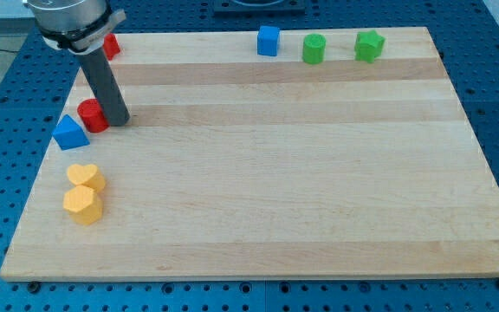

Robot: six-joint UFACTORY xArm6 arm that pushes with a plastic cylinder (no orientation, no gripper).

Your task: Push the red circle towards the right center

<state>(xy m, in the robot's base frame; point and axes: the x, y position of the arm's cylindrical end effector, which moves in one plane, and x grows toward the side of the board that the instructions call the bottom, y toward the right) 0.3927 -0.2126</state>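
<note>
We see a pale wooden worktop (267, 173) made of long planks with the grain running from the view's left to its right. It sits on a blue perforated base (492, 35) that shows on all sides, with a dark strip of the room at the view's top.

Our arm carries no claw, so there is nothing to open or close; it ends in a dark rod whose lower end, my tip (118, 120), rests on the board near the view's left edge. The red circle (93, 115) lies just to the view's left of the tip, touching it or nearly so. A blue triangle (69, 133) sits against the circle's lower left side.

Another red block (110, 45) is partly hidden behind the arm at the view's top left; we cannot make out its shape. Lower down on the left, two blocks touch each other: a yellow block (86, 178) and another yellow block (83, 205) just below it.

Along the view's top edge stand a blue cube (268, 41), a green cylinder (314, 48) and a green block (370, 45), well apart from the tip.
</note>
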